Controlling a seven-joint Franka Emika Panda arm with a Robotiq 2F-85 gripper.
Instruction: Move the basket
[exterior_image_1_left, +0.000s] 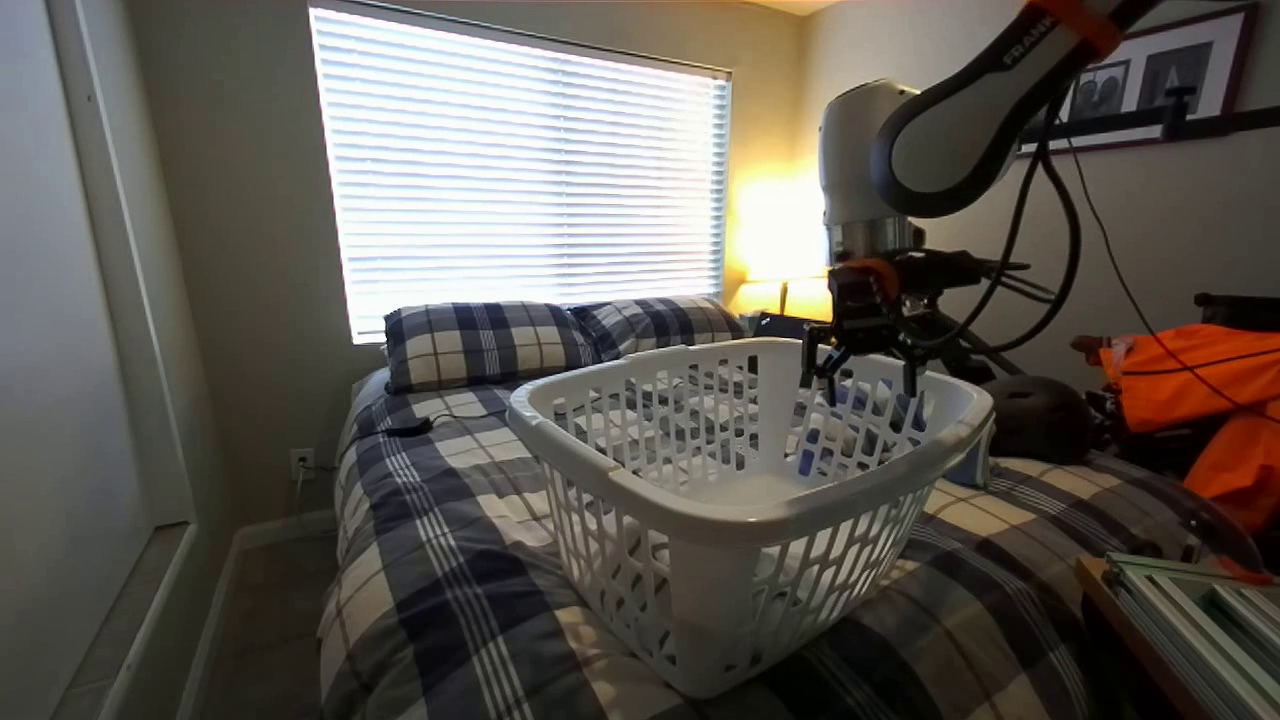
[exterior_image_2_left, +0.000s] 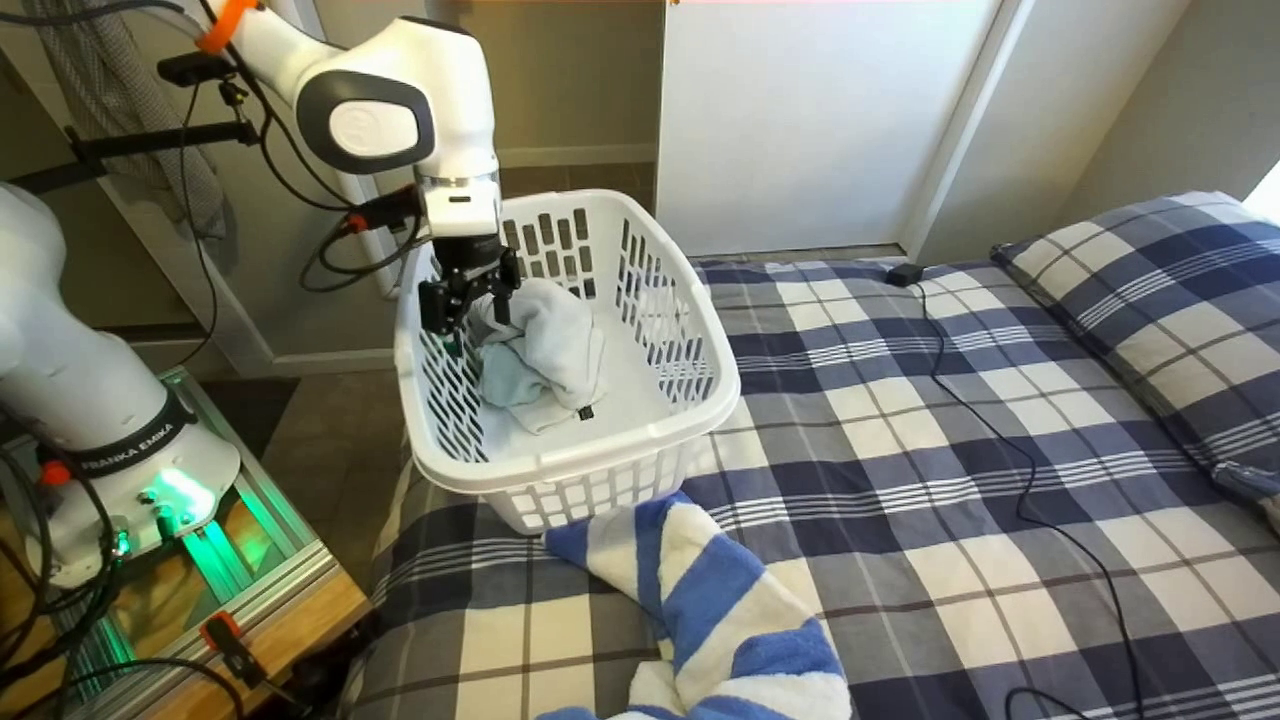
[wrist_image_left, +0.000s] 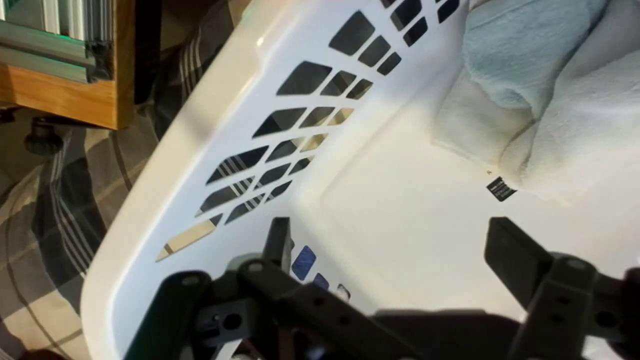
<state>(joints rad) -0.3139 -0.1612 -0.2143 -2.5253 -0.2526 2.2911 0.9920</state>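
The basket is a large white plastic laundry basket with slotted sides, upright on the bed; its rim shows in both exterior views (exterior_image_1_left: 690, 512) (exterior_image_2_left: 575, 457) and in the wrist view (wrist_image_left: 200, 117). Light grey and pale blue towels (exterior_image_2_left: 548, 335) lie inside it, also seen in the wrist view (wrist_image_left: 525, 55). My gripper points down over the basket's opening, near the side facing the robot base, in both exterior views (exterior_image_1_left: 862, 385) (exterior_image_2_left: 472, 312). In the wrist view the gripper (wrist_image_left: 387, 230) is open, fingers wide apart, with only bare basket floor behind the gap. Fingertip height against the rim is unclear.
A blue and white striped towel (exterior_image_2_left: 720, 600) lies on the plaid bed against the basket's outside. Pillows (exterior_image_1_left: 490, 345) are at the bed's head. A black cable (exterior_image_2_left: 1000, 440) crosses the bed. The robot's wooden and metal stand (exterior_image_2_left: 290, 610) adjoins the bed's edge.
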